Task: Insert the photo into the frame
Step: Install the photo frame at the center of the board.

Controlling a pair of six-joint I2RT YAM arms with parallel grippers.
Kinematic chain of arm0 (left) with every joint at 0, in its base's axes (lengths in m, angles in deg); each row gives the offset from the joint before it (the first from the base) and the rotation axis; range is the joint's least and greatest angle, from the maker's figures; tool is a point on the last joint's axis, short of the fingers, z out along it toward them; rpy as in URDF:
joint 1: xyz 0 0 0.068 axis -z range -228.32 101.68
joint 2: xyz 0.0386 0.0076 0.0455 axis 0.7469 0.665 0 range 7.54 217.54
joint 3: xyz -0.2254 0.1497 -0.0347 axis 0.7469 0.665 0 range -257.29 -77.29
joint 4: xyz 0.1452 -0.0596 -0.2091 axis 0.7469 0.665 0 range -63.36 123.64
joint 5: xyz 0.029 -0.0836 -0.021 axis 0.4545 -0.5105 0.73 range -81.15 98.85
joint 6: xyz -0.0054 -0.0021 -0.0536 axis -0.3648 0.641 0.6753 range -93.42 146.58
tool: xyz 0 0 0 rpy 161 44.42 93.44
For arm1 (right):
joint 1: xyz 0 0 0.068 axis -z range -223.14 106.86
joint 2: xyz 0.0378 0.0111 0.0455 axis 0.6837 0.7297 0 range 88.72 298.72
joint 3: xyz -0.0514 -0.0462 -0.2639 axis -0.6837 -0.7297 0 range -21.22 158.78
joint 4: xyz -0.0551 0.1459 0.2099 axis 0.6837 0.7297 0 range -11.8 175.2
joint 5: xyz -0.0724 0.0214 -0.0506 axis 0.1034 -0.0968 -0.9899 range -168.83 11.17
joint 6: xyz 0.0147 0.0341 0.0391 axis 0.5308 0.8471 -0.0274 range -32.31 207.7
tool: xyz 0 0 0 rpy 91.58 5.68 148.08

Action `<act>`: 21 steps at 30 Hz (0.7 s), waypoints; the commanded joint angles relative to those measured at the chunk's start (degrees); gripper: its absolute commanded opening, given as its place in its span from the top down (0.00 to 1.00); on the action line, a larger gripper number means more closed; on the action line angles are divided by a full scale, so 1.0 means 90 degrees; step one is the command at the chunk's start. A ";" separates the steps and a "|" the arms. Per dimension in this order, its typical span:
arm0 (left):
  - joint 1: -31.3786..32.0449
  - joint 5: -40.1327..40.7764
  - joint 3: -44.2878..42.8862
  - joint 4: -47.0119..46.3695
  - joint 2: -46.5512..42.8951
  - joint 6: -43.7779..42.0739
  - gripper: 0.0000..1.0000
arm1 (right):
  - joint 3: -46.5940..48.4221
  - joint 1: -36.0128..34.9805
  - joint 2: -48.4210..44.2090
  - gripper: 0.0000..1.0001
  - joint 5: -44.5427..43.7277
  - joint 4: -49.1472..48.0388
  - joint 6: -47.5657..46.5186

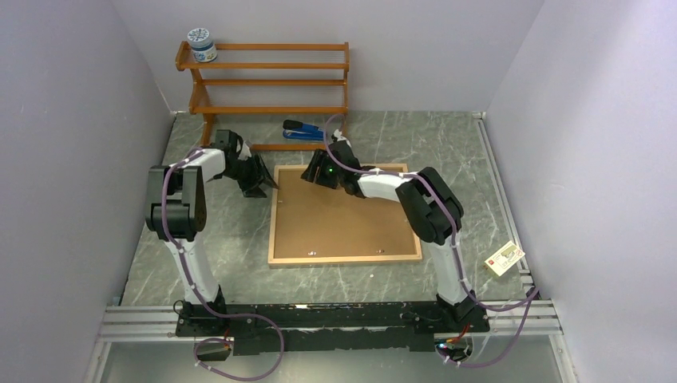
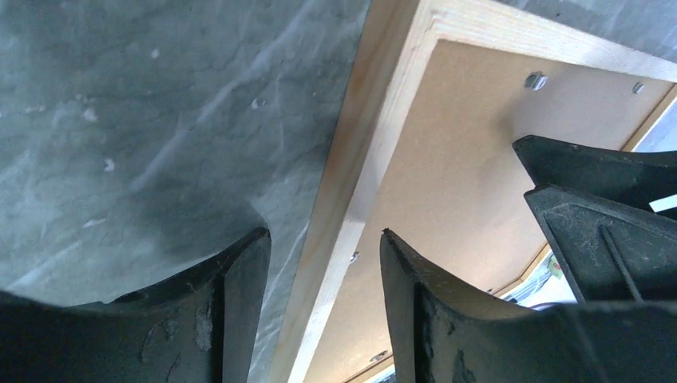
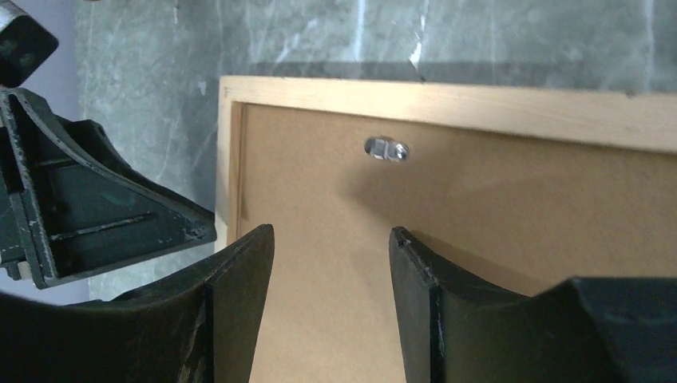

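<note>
Gaping empty: left jaws at the left rail of the frame [image 1: 272, 215], right jaws above its brown backing board [image 1: 343, 219].

We identify a robotics lab cell: plain partition walls [image 1: 72, 120] enclose a marble-patterned table [image 1: 463, 152], with the left arm [image 1: 195, 271] and right arm [image 1: 451, 267] bolted to an aluminium rail [image 1: 136, 323].

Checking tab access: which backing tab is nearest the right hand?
The metal tab on the far edge of the frame, by its far-left corner, just beyond the right hand. The two near-edge tabs sit across the backing board.
</note>
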 commanded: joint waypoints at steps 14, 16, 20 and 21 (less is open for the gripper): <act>0.0005 -0.0691 0.0319 -0.0352 0.0290 0.0250 0.61 | 0.1256 0.0007 0.1072 0.45 -0.0512 0.0052 -0.0737; 0.0009 -0.0729 0.0348 -0.0368 0.0300 0.0277 0.62 | 0.1467 -0.0018 0.1145 0.46 -0.0835 0.0350 -0.0843; 0.0006 -0.0782 0.0366 -0.0396 0.0330 0.0302 0.63 | 0.1644 -0.0018 0.1230 0.48 -0.1324 0.0699 -0.1015; 0.0005 -0.0773 0.0368 -0.0387 0.0340 0.0305 0.63 | 0.1658 -0.0012 0.1230 0.48 -0.1446 0.0739 -0.1066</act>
